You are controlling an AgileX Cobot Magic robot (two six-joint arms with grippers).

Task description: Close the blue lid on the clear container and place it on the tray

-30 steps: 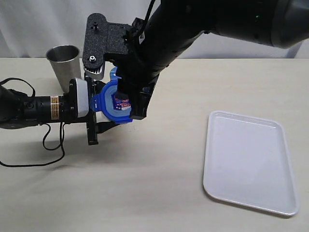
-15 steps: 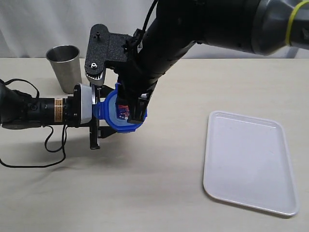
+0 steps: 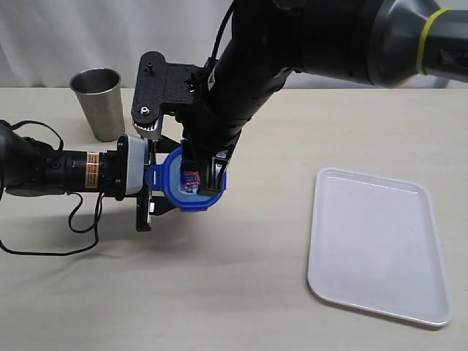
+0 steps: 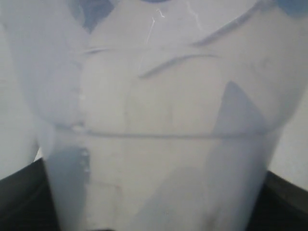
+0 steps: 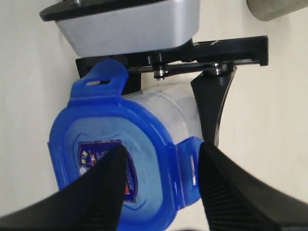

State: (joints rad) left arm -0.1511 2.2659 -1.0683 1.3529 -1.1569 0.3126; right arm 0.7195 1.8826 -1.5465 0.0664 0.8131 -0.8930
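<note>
The clear container (image 3: pixel 156 175) is roughly upright just above the table with my left gripper (image 3: pixel 161 189) shut on it; in the left wrist view its translucent wall (image 4: pixel 159 125) fills the picture. The blue lid (image 3: pixel 191 187) sits over its mouth, sticker face outward. My right gripper (image 3: pixel 208 179) reaches down onto the lid. In the right wrist view the blue lid (image 5: pixel 115 163) faces the camera and my right gripper (image 5: pixel 163 147) is open, one finger over the sticker and the other just outside a side flap (image 5: pixel 188 166). The white tray (image 3: pixel 373 241) lies at the right.
A grey steel cup (image 3: pixel 99 102) stands at the back left behind the left arm, its edge showing in the right wrist view (image 5: pixel 279 7). A black cable (image 3: pixel 73 219) loops on the table under the left arm. Beige tabletop (image 3: pixel 241 292) lies between the arms and the tray.
Both grippers have sunk lower and shifted slightly right. The lid has gone from standing tilted beside the container's mouth to sitting squarely over it.
</note>
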